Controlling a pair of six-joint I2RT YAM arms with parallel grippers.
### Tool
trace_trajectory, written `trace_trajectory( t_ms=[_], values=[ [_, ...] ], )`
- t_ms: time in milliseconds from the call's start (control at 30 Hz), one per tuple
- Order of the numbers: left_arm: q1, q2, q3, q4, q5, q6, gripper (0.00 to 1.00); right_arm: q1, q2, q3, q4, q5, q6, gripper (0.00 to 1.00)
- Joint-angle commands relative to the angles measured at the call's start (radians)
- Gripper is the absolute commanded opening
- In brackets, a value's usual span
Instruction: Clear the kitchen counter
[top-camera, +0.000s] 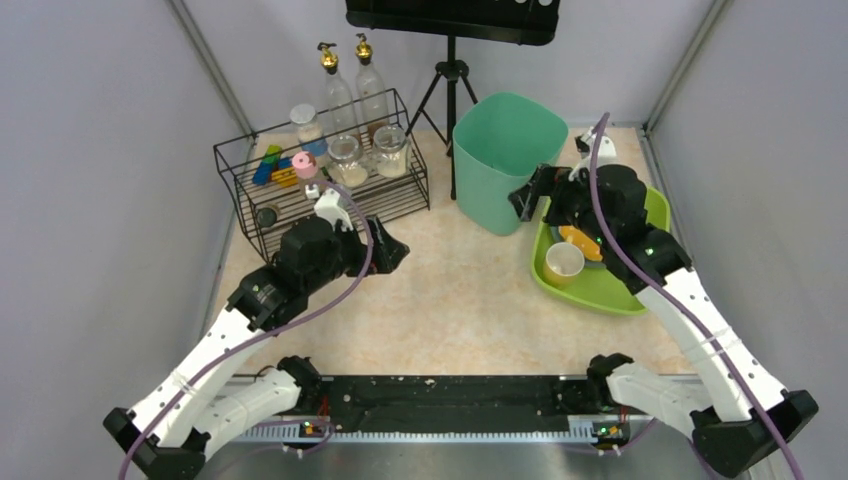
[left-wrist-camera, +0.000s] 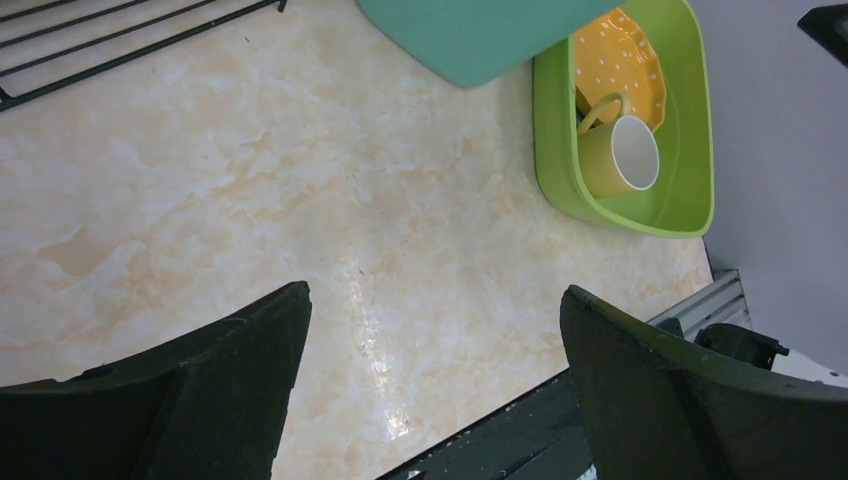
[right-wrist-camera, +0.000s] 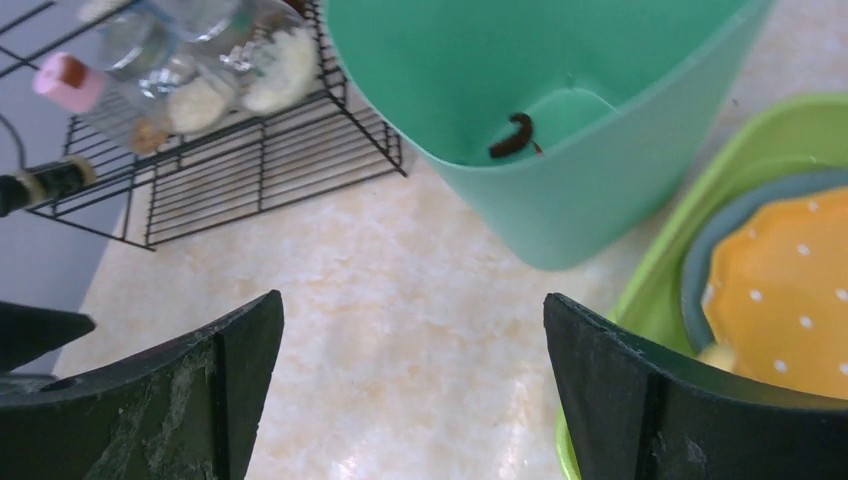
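Observation:
The kitchen counter (top-camera: 450, 300) is a beige marbled top, bare in its middle. My left gripper (top-camera: 388, 250) hovers over its left half, just in front of the rack. In the left wrist view that gripper (left-wrist-camera: 435, 295) is open, with only counter (left-wrist-camera: 300, 200) between its fingers. My right gripper (top-camera: 527, 198) sits between the green tub (top-camera: 497, 160) and the lime tray (top-camera: 610, 290). In the right wrist view it (right-wrist-camera: 412, 298) is open and empty above the counter (right-wrist-camera: 400, 290).
The lime tray (left-wrist-camera: 690, 150) holds a yellow cup (left-wrist-camera: 622, 155) and an orange dotted plate (right-wrist-camera: 790, 290). A small brown thing (right-wrist-camera: 512, 135) lies inside the tub (right-wrist-camera: 560, 200). The black wire rack (top-camera: 260, 205) at back left carries jars and bottles. A tripod (top-camera: 450, 75) stands behind.

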Motion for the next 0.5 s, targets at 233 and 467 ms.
trace_trajectory(
  t_ms=[233, 467],
  values=[
    [0.002, 0.064, 0.190, -0.055, -0.048, 0.110, 0.99, 0.199, 0.056, 0.086, 0.201, 0.035, -0.031, 0.99],
    [0.002, 0.068, 0.240, -0.088, -0.068, 0.114, 0.99, 0.256, 0.073, 0.067, 0.243, -0.002, -0.049, 0.99]
  ],
)
